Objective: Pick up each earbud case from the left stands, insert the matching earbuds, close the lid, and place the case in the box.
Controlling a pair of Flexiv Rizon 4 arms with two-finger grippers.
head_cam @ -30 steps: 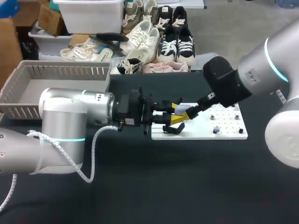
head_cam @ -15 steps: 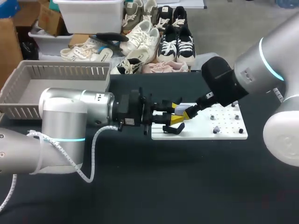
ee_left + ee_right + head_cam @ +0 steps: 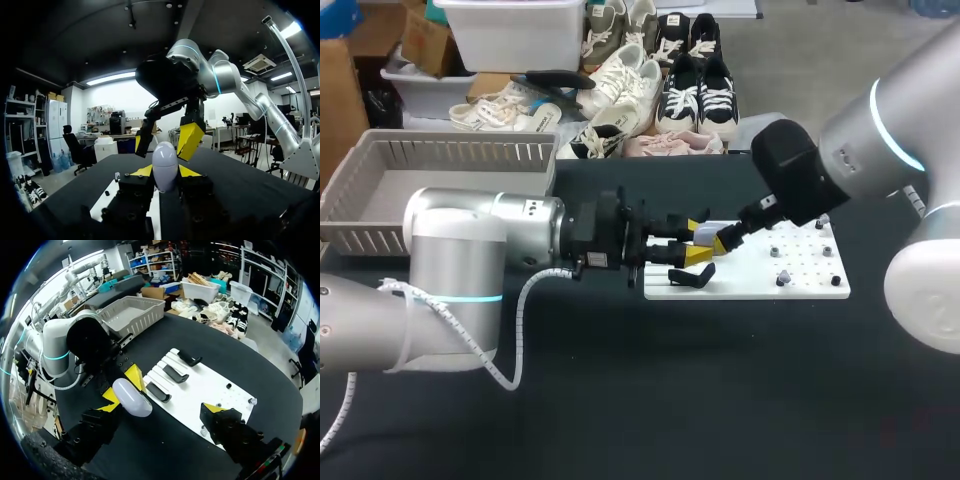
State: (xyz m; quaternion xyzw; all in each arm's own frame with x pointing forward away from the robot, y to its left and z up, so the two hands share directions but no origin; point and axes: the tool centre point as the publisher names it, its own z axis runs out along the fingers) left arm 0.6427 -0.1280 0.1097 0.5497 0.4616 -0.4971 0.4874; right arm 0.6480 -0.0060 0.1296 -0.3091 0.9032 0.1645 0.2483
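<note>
At centre frame of the head view, the left gripper (image 3: 694, 243) reaches in from the left edge and grasps a pale, egg-shaped, glossy plastic earbud case (image 3: 705, 234), held above the left end of a flat white rectangular board (image 3: 800, 285). The left wrist view confirms the grasp: both yellow tips press the case from opposite sides, and it stands upright between them.

The right gripper (image 3: 723, 241) enters from the right edge and meets the case from the opposite direction. Its fingers are spread wide. In the right wrist view the case lies just beside one finger (image 3: 111, 406), with the other finger well apart from it.

Three black angled stands (image 3: 175, 374) lie in a row on the left end of the board, all beneath and apart from the case. Small dark pegs (image 3: 781, 279) dot the right half of the board.

A grey slatted plastic basket (image 3: 380, 190) occupies the upper left of the head view, at the far left corner of the dark table (image 3: 720, 400), well apart from both grippers.
</note>
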